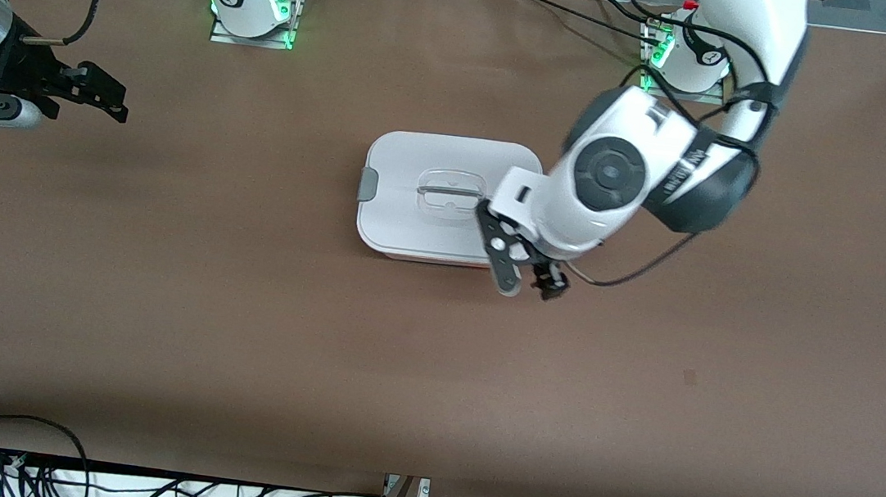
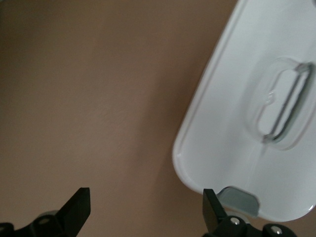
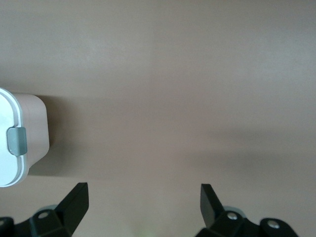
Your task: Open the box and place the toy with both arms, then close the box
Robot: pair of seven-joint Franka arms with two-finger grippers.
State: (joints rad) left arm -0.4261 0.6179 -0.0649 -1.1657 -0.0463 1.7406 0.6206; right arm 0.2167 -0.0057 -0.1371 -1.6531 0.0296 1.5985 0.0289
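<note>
Front view: we find the box (image 1: pixel 448 200) mid-table, white lid (image 1: pixel 435 165) on. The left gripper (image 1: pixel 526 284) hangs over its corner toward the left arm's end, fingers apart, empty. The right gripper (image 1: pixel 100 99) waits over the right arm's end.

Left wrist view: we note spread fingers (image 2: pixel 79 207), grey clip (image 2: pixel 239 198), recessed handle (image 2: pixel 284 103).

Right wrist view: we see fingers (image 3: pixel 74 202) wide, holding nothing.
</note>
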